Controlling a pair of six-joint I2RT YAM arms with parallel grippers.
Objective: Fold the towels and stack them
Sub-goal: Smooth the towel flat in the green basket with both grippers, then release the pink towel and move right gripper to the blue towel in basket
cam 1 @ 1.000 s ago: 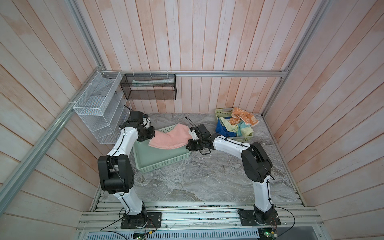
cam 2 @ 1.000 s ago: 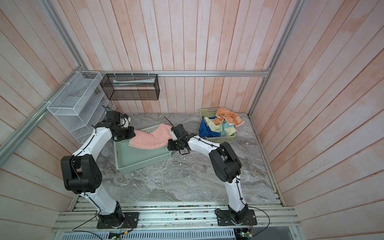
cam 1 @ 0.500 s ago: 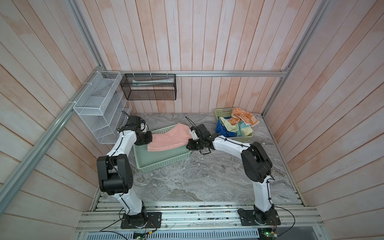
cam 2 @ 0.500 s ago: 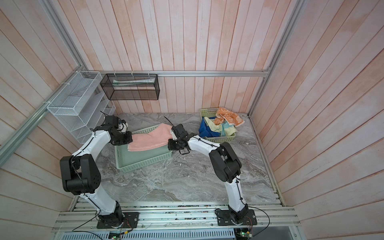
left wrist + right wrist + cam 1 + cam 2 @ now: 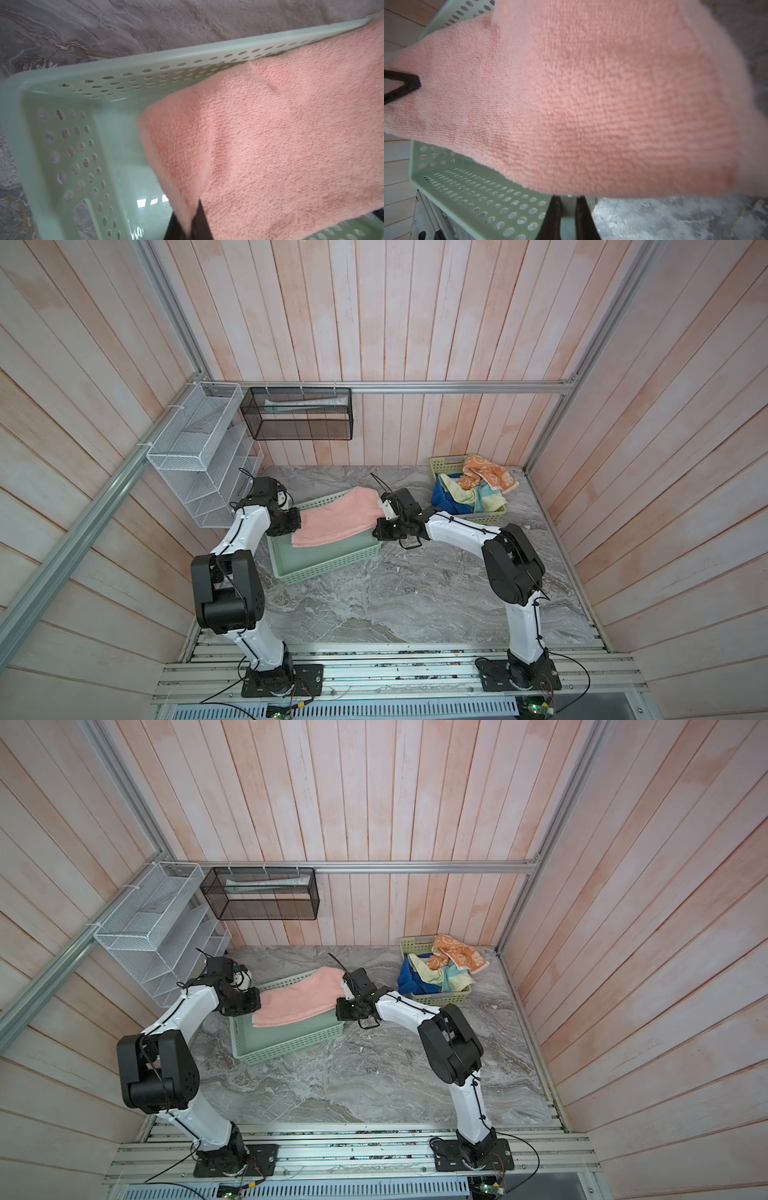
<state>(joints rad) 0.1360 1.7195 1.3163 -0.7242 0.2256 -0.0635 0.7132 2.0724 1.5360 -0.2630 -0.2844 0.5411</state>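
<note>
A folded pink towel (image 5: 336, 518) (image 5: 299, 1000) hangs stretched above the green perforated basket (image 5: 324, 568) (image 5: 286, 1046) in both top views. My left gripper (image 5: 297, 522) (image 5: 190, 226) is shut on the towel's left end. My right gripper (image 5: 376, 526) (image 5: 568, 199) is shut on its right end, with the fingertips hidden under the cloth edge. The pink towel (image 5: 280, 145) (image 5: 591, 104) fills both wrist views over the basket (image 5: 124, 62) (image 5: 477, 197). An orange towel (image 5: 490, 477), a pale yellow towel (image 5: 457, 491) and a blue towel (image 5: 442, 502) lie crumpled in a small basket (image 5: 446, 462) at the back right.
A white wire rack (image 5: 199, 456) hangs on the left wall close behind my left arm. A black mesh basket (image 5: 299, 418) is fixed to the back wall. The grey marble tabletop (image 5: 395, 597) stretches in front of the green basket.
My left gripper has drawn the towel's left end a little toward the front, over the basket's left side. The right gripper has hardly moved.
</note>
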